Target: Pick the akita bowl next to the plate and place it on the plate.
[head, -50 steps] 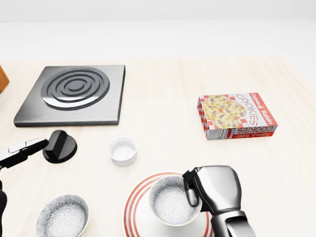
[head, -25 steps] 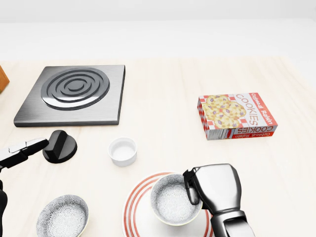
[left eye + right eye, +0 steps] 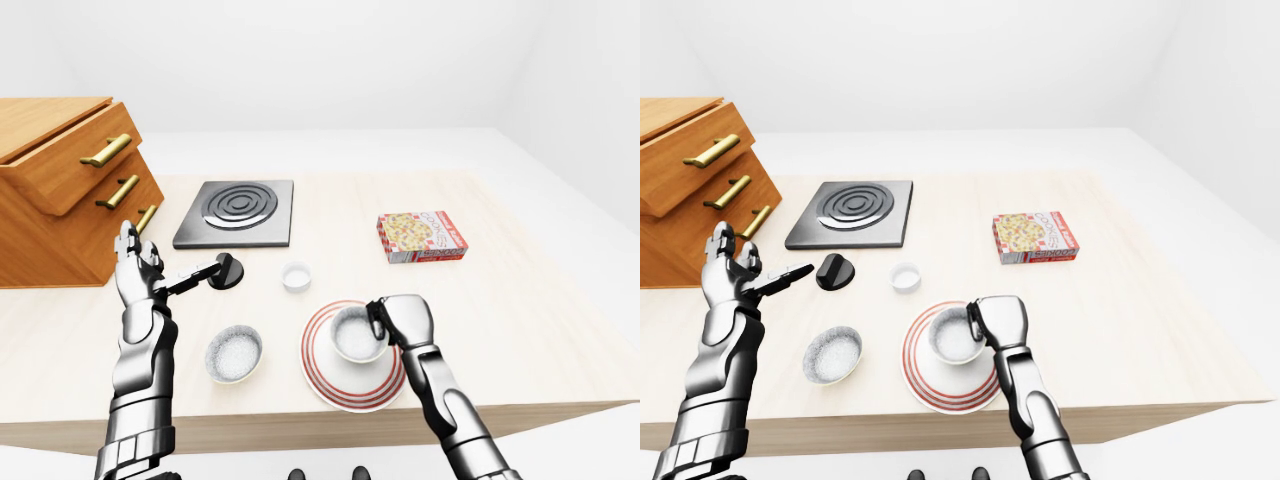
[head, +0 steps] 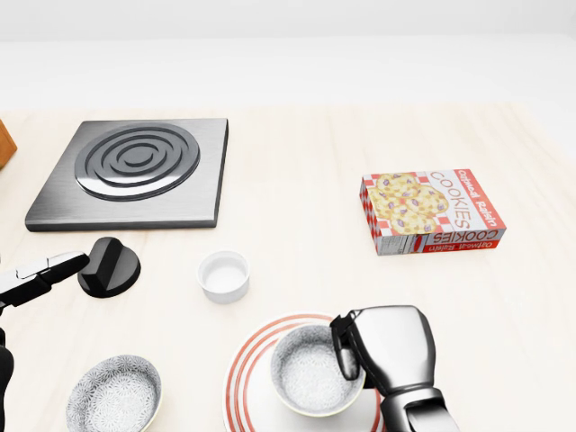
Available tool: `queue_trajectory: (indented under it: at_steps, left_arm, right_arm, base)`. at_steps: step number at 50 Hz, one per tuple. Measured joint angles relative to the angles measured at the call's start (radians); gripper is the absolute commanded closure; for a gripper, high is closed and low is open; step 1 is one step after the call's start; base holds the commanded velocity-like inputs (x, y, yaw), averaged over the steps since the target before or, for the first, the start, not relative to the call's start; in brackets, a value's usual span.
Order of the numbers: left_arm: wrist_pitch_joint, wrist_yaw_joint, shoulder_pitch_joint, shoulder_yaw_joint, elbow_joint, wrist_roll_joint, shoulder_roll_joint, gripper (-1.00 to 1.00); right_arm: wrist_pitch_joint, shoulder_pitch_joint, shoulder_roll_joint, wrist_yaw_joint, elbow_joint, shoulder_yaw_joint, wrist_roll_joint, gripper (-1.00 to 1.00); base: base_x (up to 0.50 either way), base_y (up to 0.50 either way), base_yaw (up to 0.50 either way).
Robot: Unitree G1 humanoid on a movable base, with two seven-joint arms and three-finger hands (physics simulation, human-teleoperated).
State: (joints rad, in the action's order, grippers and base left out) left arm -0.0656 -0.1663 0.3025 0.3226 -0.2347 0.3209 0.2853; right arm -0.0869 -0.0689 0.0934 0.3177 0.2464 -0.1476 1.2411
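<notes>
The right hand (image 4: 387, 353) is clenched on the bowl (image 4: 310, 373). Its fingers (image 4: 346, 353) hook over the bowl's right rim with their dark tips inside the wall; the thumb is hidden. The bowl stands upright just left of the palm, within the red rings of the plate (image 4: 238, 382), a little toward the plate's upper side in the left-eye view. Whether its foot rests on the plate or hangs just above it cannot be told. The left hand (image 3: 137, 268) is raised at the left of that view with fingers spread, holding nothing; one finger points at a black knob (image 4: 110, 266) and ends just beside it. A second bowl (image 4: 115, 394) lies on the table (image 4: 297, 162) left of the plate, apart from it. A white ramekin (image 4: 223, 275) sits above the plate, with a burner (image 4: 135, 171) upper left and a cookie box (image 4: 430, 212) to the right.
</notes>
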Motion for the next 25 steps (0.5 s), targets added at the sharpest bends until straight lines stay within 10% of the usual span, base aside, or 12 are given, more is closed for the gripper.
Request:
queue_trajectory:
  at_steps: [25]
  left_arm:
    - [-0.008, -0.001, -0.004, 0.002, 0.011, 0.001, -0.001, -1.0]
  right_arm:
    - [0.0, -0.026, -0.006, 0.025, 0.08, -0.011, -0.015, 1.0]
  base:
    - [0.0, 0.0, 0.0]
